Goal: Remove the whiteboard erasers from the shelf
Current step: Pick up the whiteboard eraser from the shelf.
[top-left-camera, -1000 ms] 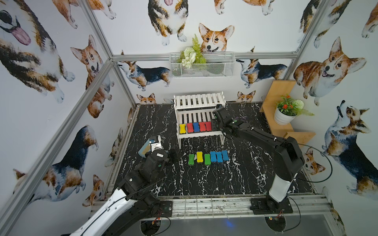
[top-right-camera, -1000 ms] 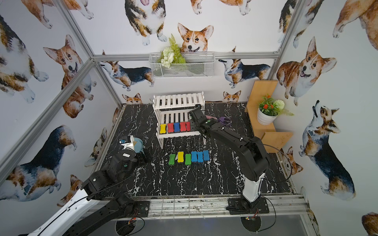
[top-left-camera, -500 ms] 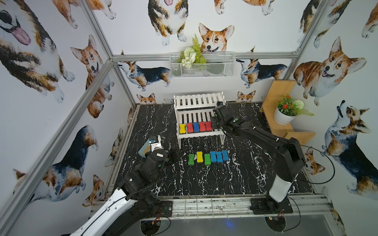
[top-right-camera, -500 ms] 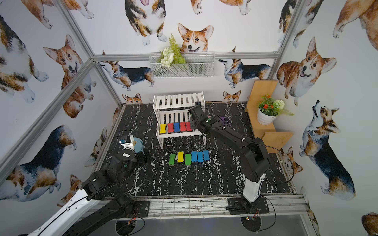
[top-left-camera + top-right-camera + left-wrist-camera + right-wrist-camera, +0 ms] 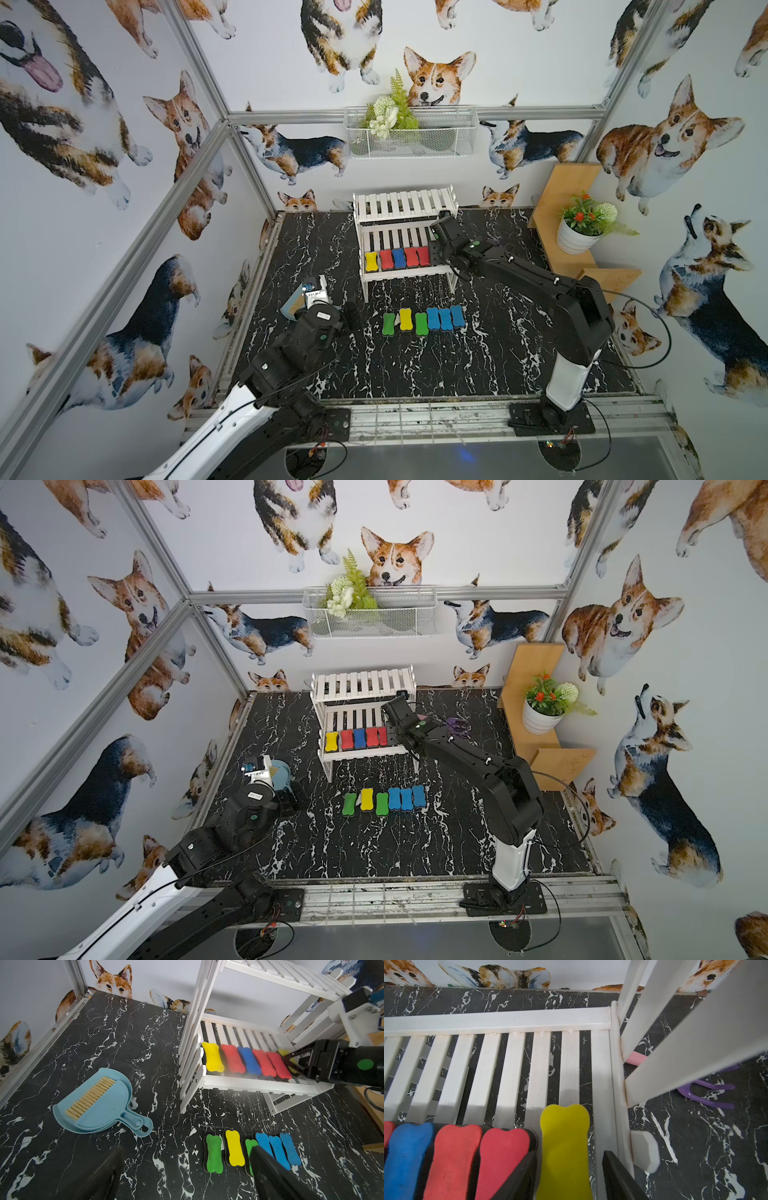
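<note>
One yellow eraser lies lengthwise between the half-open jaws of the right gripper, on the lower tier of the shelf; nothing is clamped yet.

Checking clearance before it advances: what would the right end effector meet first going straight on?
The right end effector straddles the yellow eraser, so likely that first; beyond it, the shelf's back rail. Depth is unclear.
</note>
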